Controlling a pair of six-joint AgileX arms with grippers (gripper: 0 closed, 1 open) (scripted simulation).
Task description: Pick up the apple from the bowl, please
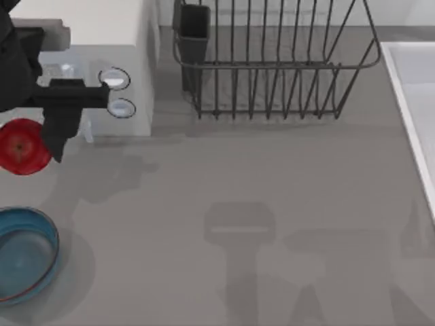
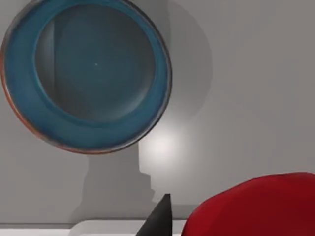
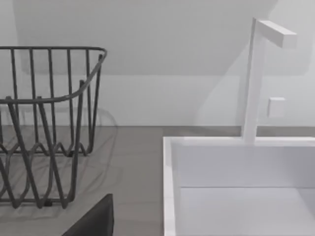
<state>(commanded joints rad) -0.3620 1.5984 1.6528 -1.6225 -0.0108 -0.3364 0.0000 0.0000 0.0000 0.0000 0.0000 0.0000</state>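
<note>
The glossy red apple (image 1: 20,146) hangs in the air at the far left of the table, well above the surface and apart from the bowl. My left gripper (image 1: 42,146) is shut on it, a dark finger (image 1: 56,139) lying against its right side. In the left wrist view the apple (image 2: 256,206) bulges close to the camera beside one dark fingertip (image 2: 160,216). The blue bowl (image 1: 42,234) stands at the front left with nothing in it, and its rim (image 2: 147,105) lies below the gripper. A dark part of my right gripper (image 3: 93,221) faces the rack and sink.
A dark wire dish rack (image 1: 272,68) with a dark cup (image 1: 194,27) stands at the back middle. A white sink (image 1: 414,102) with a tap (image 3: 256,73) runs along the right. A white block with two round knobs (image 1: 115,78) sits at the back left, close to the left arm.
</note>
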